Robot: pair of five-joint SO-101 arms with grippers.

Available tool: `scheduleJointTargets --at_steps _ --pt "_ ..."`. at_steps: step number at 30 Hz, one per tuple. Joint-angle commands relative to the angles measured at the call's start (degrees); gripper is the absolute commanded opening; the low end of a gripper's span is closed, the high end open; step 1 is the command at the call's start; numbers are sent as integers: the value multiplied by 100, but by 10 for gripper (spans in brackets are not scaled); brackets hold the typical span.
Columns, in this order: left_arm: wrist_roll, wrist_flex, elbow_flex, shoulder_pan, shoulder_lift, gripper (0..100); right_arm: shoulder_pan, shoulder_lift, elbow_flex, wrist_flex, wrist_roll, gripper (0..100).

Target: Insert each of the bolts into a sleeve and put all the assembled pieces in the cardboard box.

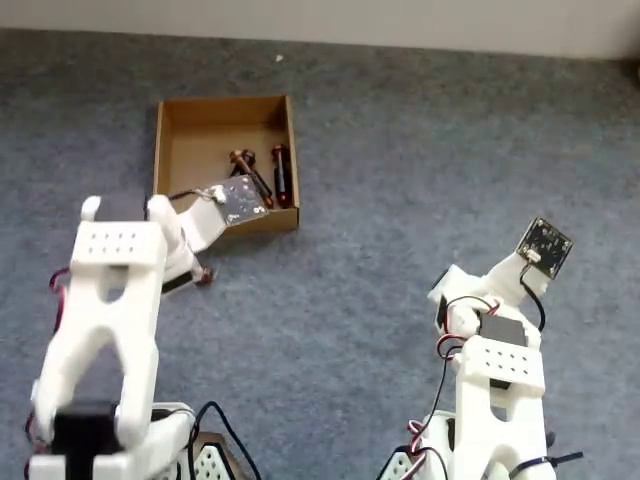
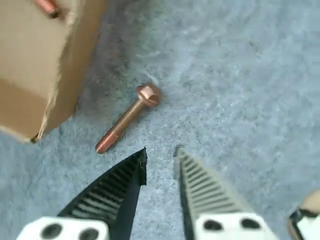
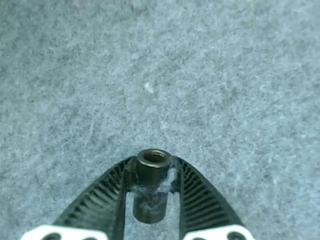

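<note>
Copper bolt [image 2: 127, 119] lies slantwise just ahead of left tool [image 2: 160, 155] (slightly parted, empty); right tool [image 3: 152, 162] clamps dark sleeve [image 3: 149, 200].

Coppery metal bolt [image 2: 128, 118]; fuzzy carpet [image 2: 240, 75].

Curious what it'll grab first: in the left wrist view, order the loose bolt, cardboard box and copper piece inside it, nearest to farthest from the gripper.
From the left gripper:
1. Loose bolt, on the carpet ahead.
2. Cardboard box, beside the bolt.
3. Copper piece, inside the box.
</note>
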Motion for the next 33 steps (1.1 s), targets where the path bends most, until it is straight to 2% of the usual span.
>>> scheduleJointTargets --at_steps 1,6,12,23,30,33 --pt "-730 369 -1095 75 831 200 40 -189 -31 -163 44 7" --pt "-1574 334 -1552 66 1640 188 40 -189 -40 -180 53 7" --pt "-2075 316 -2114 66 2580 159 40 -189 -40 -180 53 7" --pt "-2110 316 -3266 66 4286 131 40 -189 -40 -180 53 7" --pt "-2084 378 -3530 92 4866 30 40 -189 -40 -180 53 7" --pt "-2075 765 -3582 84 4857 7 40 -189 -40 -180 53 7"
